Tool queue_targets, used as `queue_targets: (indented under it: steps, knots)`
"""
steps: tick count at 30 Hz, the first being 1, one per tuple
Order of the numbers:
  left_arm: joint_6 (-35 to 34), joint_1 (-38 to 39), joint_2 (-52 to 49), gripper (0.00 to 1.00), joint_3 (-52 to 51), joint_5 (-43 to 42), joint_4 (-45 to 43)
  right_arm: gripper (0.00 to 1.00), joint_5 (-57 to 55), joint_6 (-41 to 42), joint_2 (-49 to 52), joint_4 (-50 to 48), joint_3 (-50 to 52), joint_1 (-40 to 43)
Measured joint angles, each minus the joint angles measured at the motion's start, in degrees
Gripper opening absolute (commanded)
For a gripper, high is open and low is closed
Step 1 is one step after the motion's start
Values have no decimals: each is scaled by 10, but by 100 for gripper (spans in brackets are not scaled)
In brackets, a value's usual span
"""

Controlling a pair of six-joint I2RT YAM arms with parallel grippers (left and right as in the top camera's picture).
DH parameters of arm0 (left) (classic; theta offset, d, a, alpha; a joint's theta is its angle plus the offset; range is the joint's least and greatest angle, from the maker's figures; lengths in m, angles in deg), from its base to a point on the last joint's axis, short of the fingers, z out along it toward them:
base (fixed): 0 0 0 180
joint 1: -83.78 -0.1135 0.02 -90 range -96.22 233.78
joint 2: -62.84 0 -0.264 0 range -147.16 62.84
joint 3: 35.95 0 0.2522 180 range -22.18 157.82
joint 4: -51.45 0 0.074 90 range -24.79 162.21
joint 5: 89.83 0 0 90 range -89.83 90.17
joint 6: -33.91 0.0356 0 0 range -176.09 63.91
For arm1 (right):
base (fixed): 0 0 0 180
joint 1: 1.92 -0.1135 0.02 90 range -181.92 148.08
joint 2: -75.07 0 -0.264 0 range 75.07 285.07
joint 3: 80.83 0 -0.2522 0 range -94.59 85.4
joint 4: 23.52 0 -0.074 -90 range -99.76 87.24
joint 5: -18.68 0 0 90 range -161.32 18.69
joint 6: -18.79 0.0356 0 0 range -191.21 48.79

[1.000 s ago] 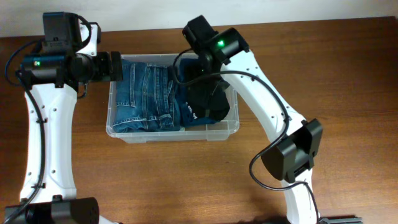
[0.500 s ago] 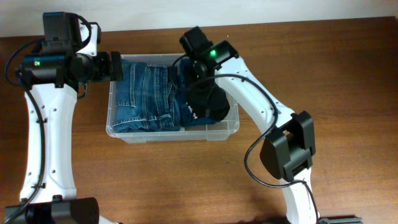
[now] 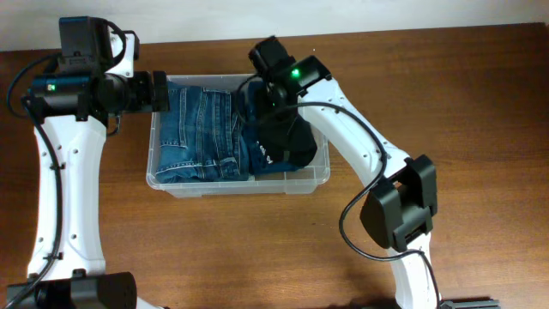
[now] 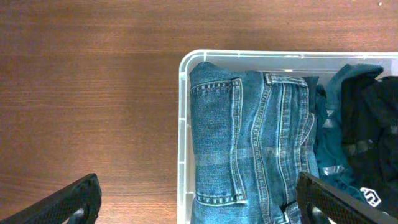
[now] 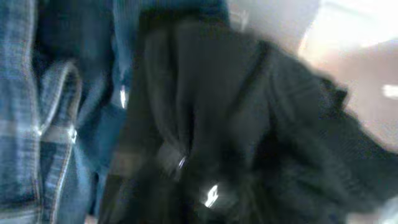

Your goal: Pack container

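Note:
The container is a clear plastic bin in the middle of the wooden table. Folded blue jeans fill its left half, and a black garment lies over a teal one in the right half. My left gripper is open at the bin's far left corner, and its fingers hover well above the bin's rim and the jeans. My right gripper is down in the bin at the black garment. That garment fills the blurred right wrist view, so the fingers are hidden.
The brown wooden table surrounds the bin, with a white wall along its far edge. The right arm's elbow hangs over the table to the front right of the bin. A teal garment lies between the jeans and the black one.
My right wrist has moved a little left and lower onto the black garment, and its elbow has swung slightly. The left arm and the bin have not moved.

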Motion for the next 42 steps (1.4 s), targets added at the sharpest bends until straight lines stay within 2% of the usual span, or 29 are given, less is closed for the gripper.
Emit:
queue_targets:
  steps: [1,4,8,11,14,17,24,31,42]
  knots:
    - [0,0,0,99,0,0,0,51,1,0,3,21,-30,0]
    - [0,0,0,99,0,0,0,61,2,-10,7,69,-126,7]
    - [0,0,0,99,0,0,0,81,4,-21,7,122,-232,45]
    - [0,0,0,99,0,0,0,94,3,-25,7,140,-266,111]
    - [0,0,0,99,0,0,0,100,3,-28,7,160,-267,168]
    - [0,0,0,99,0,0,0,98,3,-28,7,168,-267,240]
    - [0,0,0,99,0,0,0,98,4,-28,7,168,-267,331]
    - [0,0,0,99,0,0,0,98,3,-28,7,180,-267,363]
    - [0,0,0,99,0,0,0,98,4,-28,7,180,-267,364]
